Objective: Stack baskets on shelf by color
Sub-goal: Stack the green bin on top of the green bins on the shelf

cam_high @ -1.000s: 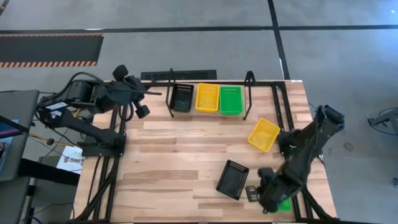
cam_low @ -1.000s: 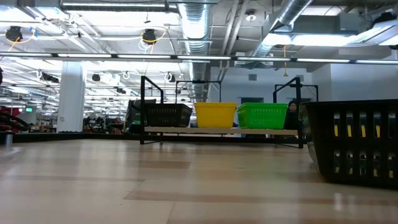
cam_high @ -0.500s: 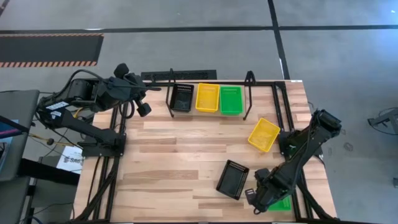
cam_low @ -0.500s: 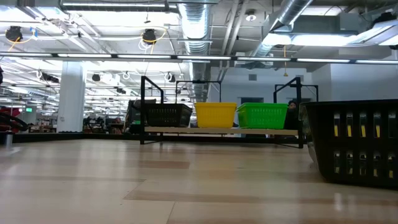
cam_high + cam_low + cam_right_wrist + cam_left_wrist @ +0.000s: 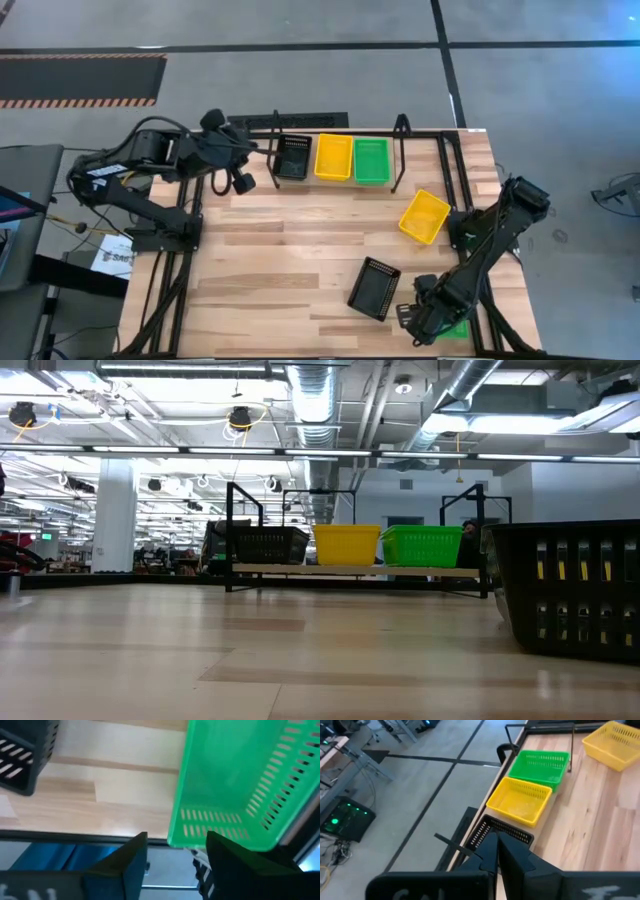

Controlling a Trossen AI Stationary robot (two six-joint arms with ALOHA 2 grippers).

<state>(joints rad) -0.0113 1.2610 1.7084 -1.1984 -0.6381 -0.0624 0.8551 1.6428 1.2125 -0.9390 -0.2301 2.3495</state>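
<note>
On the shelf (image 5: 350,569) at the far edge stand a black basket (image 5: 292,157), a yellow basket (image 5: 333,156) and a green basket (image 5: 371,160). On the table lie a loose yellow basket (image 5: 424,216) and a loose black basket (image 5: 374,288). A second green basket (image 5: 235,785) lies at the near right corner, mostly under my right arm. My right gripper (image 5: 177,852) is open and points down, with this basket's end-wall corner (image 5: 172,839) between its fingers. My left gripper (image 5: 496,851) is shut and hovers left of the shelf's black basket (image 5: 507,834). My right gripper stands open over the near-corner green basket's short end wall (image 5: 220,827), coming from above. One finger (image 5: 235,865) shows in front of that wall, and I cannot tell whether it touches it. The basket lies flat on the table.
The table's near edge (image 5: 75,836) runs right beside the green basket. Bare wood lies across the middle and left of the table (image 5: 280,250). In the low view the loose black basket (image 5: 570,590) fills the right side.
My left gripper has swung toward the table's right, closer to the shelf's black basket. My right gripper has sunk a little and shifted toward the near edge, over the green basket. No basket has moved.
</note>
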